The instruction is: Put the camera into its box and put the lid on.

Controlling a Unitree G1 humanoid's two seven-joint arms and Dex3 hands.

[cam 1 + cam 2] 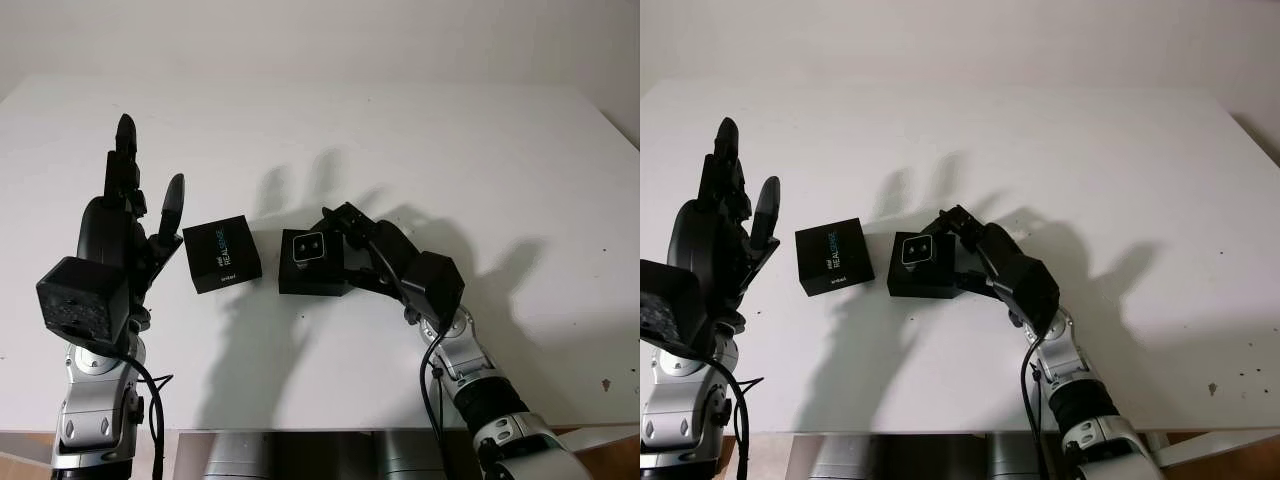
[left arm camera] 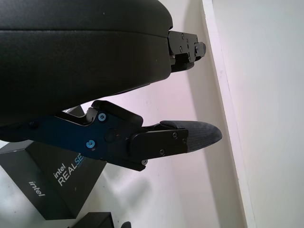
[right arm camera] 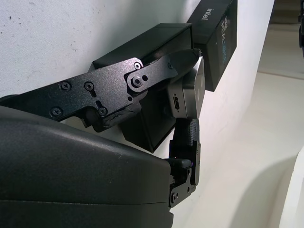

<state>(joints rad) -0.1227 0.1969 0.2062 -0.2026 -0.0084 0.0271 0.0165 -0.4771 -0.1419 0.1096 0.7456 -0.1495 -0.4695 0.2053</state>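
Note:
The small grey camera (image 1: 307,246) sits at the top of its open black box (image 1: 315,280) near the table's middle. My right hand (image 1: 338,232) reaches in from the right and is shut on the camera (image 3: 187,92), one finger above it and one below. The black lid (image 1: 222,254), printed "intel REALSENSE", lies on the table just left of the box. My left hand (image 1: 140,215) is open and raised upright just left of the lid (image 2: 52,178), not touching it.
The white table (image 1: 450,150) stretches wide behind and to the right of the box. A pale wall runs along its far edge. A few small dark specks mark the right front corner.

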